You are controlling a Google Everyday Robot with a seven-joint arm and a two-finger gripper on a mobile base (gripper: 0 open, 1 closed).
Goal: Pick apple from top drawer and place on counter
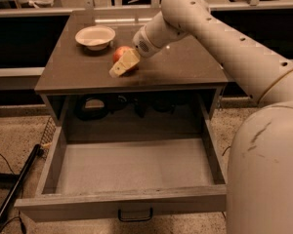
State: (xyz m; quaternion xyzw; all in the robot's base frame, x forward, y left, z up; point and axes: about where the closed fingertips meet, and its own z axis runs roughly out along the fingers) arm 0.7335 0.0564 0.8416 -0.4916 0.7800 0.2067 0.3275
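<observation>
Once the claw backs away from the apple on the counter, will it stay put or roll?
It may roll a little: the apple is round and the counter looks smooth and glossy. It looks firm and small, so the claw, low over the counter at its front side, probably handles it without denting.

Warm greys and cream around a white bowl, with one spot of red-orange.

The bowl (94,37) is plain white on a glossy grey-brown tabletop (185,67), which shows pale reflected streaks behind the bowl. Just right of the bowl the apple (120,53) is red-orange. The pale yellow-cream gripper (123,66) is there too, slightly in front, on a cream-white arm (224,43) dotted with small dark holes. Below the bowl the top drawer (132,167) is flat matt grey with a dark handle (135,214). Lower left of the bowl the floor (19,130) is speckled beige, crossed by a black bar (14,189).
</observation>
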